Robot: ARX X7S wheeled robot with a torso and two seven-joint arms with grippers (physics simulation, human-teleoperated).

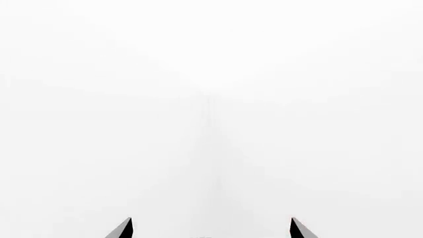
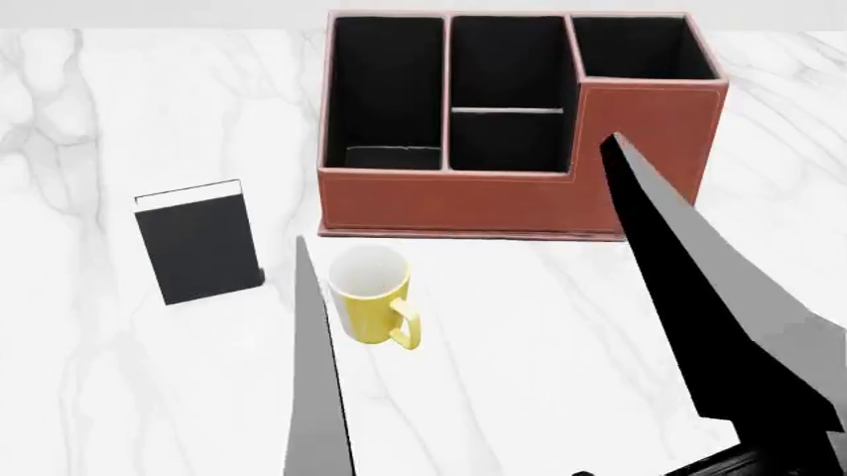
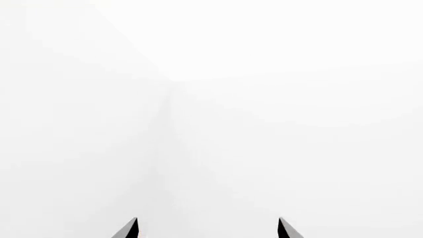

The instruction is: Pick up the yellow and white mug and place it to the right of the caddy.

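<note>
The yellow and white mug (image 2: 368, 296) stands upright on the white marble table (image 2: 556, 337), its handle pointing toward me and to the right. The reddish-brown caddy (image 2: 457, 203) stands just behind it, with black-lined compartments. The mug is in front of the caddy's left half. My left gripper (image 1: 211, 220) is open and empty, and its wrist view shows only blank white. My right gripper (image 3: 208, 220) is also open and empty, facing blank white. In the head view, a thin dark pointed part (image 2: 315, 397) rises just left of the mug and a larger one (image 2: 701, 297) rises at the right.
An upright black book with a white edge (image 2: 198, 243) stands on the table left of the mug. Bare marble lies to the right of the caddy (image 2: 781, 149), partly hidden by the large dark part.
</note>
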